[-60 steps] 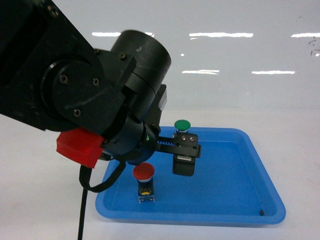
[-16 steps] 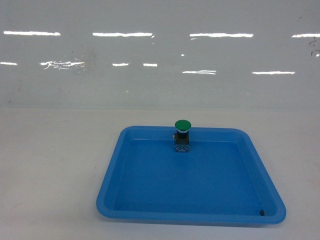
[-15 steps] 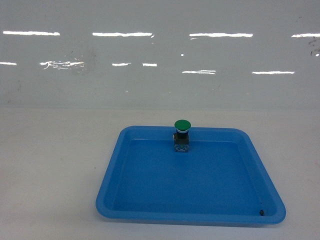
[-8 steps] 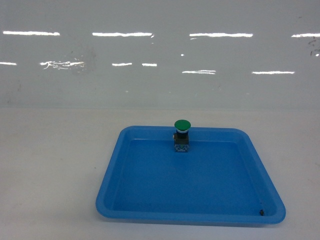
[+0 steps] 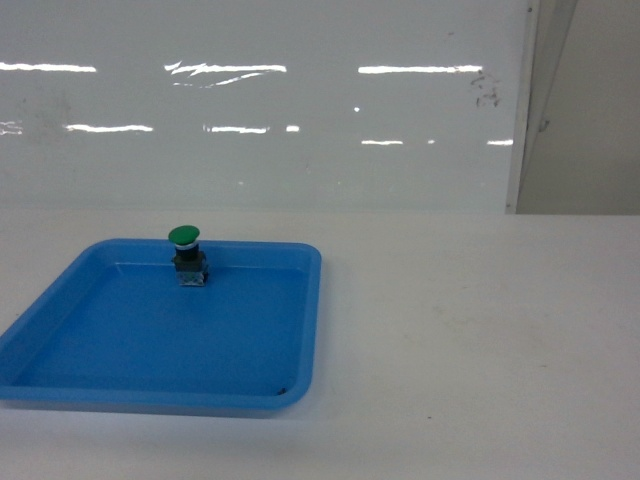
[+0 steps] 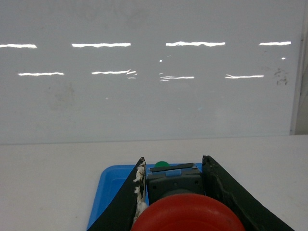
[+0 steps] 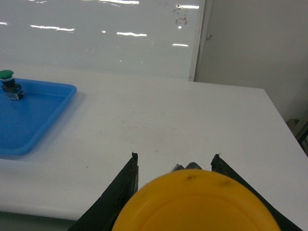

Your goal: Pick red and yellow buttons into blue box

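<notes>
My left claw [image 6: 171, 192] was clenched on the red button [image 6: 186, 212]: its round red cap filled the bottom of the left wrist view, the grey block body stood just behind the cap, and the two dark fingers [image 6: 222, 190] pressed against the body from either side. The left finger carried a white, flaky smear along its inner edge.

My right claw [image 7: 174, 166] was grasping the yellow button [image 7: 197, 202] in the same way. The broad yellow cap bulged up from the lower edge of the right wrist view, with a dark finger [image 7: 120, 190] rising on each side of it and only a small grey corner of the body showing between them.

Neither claw showed in the head view.

Beyond the left claw lay the shallow blue tray [image 6: 103, 190] on the white counter [image 6: 48, 178]; a sliver of the green button [image 6: 161, 163] peeked over the grey body of the held one. From the head camera the tray [image 5: 310, 300] sat at the left of the counter [image 5: 470, 330], and the green button [image 5: 185, 255] stood upright inside it, close to the far rim, alone but for a tiny dark speck [image 5: 283, 391] near the front right corner. The right wrist view showed the tray [image 7: 67, 91] well off to the left, with the green button [image 7: 8, 83] in it.

At the back ran a glossy white wall [image 5: 300, 110] streaked with reflected light strips. I could not see the blue box in any view.
</notes>
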{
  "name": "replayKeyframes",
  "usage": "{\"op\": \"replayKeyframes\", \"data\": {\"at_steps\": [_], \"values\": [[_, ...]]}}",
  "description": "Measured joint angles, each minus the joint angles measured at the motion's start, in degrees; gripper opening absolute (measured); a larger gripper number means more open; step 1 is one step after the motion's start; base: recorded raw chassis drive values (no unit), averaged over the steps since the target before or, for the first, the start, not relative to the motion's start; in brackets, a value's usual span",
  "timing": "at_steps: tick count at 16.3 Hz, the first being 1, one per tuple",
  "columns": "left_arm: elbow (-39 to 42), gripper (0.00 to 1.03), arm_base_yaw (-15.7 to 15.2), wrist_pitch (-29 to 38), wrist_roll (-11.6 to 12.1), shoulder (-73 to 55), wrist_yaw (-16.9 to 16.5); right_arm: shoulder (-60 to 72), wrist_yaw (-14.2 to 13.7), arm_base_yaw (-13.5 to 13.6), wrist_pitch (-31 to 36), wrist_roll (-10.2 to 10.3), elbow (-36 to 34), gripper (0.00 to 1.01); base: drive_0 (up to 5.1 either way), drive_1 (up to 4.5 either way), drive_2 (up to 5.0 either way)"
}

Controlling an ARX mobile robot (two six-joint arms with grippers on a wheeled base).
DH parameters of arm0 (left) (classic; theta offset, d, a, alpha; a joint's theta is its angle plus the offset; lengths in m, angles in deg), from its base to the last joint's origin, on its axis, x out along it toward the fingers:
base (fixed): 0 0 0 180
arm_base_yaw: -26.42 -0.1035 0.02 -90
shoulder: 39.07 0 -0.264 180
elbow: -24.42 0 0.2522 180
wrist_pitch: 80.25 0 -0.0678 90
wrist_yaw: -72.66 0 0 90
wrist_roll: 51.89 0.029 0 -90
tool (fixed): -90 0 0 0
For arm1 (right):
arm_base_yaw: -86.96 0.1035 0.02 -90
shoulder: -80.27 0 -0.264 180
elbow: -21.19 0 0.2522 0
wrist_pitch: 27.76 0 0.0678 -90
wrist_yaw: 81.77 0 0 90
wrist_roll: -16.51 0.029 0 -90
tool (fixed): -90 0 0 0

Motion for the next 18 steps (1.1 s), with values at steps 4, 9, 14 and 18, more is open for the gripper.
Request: {"op": "replayKeyframes", "data": {"at_steps": [4,9,14,18], "values": [[0.0,0.30,0.0,0.2,0.0,0.1,0.0,0.0,0.0,0.0,-0.2,0.0,0.0,0.40,4.8,-3.48,-1.4],[0.0,0.30,0.0,0.0,0.0,0.0,0.0,0.0,0.0,0.0,-0.1,0.0,0.0,0.40,4.7,-3.58,-1.4],[0.0,0.30,0.0,0.0,0.0,0.1,0.0,0.0,0.0,0.0,-0.2,0.0,0.0,0.40,4.9,-3.00,-1.8],[0.0,0.30,0.0,0.0,0.0,0.1,0.0,0.0,0.0,0.0,-0.1,0.0,0.0,0.40,4.9,-2.48,-2.5]]}}
